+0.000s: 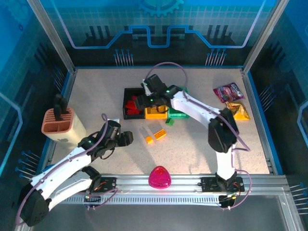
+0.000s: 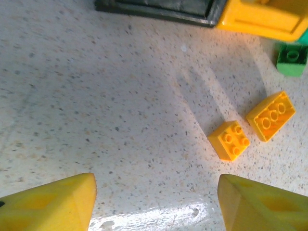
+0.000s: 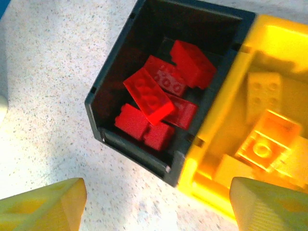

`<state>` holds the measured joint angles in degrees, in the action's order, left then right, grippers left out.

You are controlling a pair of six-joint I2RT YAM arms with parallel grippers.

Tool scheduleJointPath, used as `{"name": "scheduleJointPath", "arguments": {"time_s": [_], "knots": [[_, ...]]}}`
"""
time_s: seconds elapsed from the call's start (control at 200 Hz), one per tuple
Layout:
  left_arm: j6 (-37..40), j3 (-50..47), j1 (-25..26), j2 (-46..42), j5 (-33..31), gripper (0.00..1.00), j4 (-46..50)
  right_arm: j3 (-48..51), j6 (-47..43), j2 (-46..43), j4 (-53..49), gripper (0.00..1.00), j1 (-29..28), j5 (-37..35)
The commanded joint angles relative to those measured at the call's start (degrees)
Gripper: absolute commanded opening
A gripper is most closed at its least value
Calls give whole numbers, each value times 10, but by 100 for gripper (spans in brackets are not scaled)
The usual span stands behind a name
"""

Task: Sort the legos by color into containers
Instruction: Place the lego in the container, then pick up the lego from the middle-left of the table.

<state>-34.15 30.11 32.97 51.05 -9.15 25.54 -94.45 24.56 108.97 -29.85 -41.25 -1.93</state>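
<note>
Right gripper: the right arm's two-finger gripper with yellow fingertips is spread wide with nothing between the jaws. It hovers over the seam between the first two bins, a natural spot for dropping a brick into either.
Left gripper: the left arm's matching gripper is still opening and empty. It hangs low over the speckled beige tabletop, facing the loose bricks.
Containers: a black rectangular plastic bin, a yellow one and a green one stand in a row, walls touching, mid-table where both arms probably reach.
Sorted so far: a heap of red studded bricks fills the black bin, which seems to serve as the red one. Yellow bricks lie in the yellow bin. The right arm hides the green bin's contents.
Loose legos: a square yellow brick, studs up, and an oblong yellow brick, hollow underside showing, lie just beside each other. A small green brick sits near the yellow bin's corner.
Progress: likely near the end, with three pieces visibly left.
Next move: the left gripper looks best placed to straddle the square yellow brick.
Risk: a finger may nudge the oblong neighbour.
Bystanders: a glossy pink dome, a terracotta slotted holder and crinkly snack packets sit well apart from the sorting.
</note>
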Motion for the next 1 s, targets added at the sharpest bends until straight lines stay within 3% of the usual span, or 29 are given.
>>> {"name": "scheduleJointPath", "arguments": {"time_s": [0.0,0.295,0.625,0.996], "knots": [[6,18,26,40,15,69,-51,85,2,-86,59,79,17,2],[55,90,79,208,54,71,-103,272,6,-219,90,81,47,-16],[94,193,113,379,19,72,-52,377,27,-291,105,81,69,-24],[101,246,133,453,6,64,-9,437,39,-332,122,81,99,-20]]}}
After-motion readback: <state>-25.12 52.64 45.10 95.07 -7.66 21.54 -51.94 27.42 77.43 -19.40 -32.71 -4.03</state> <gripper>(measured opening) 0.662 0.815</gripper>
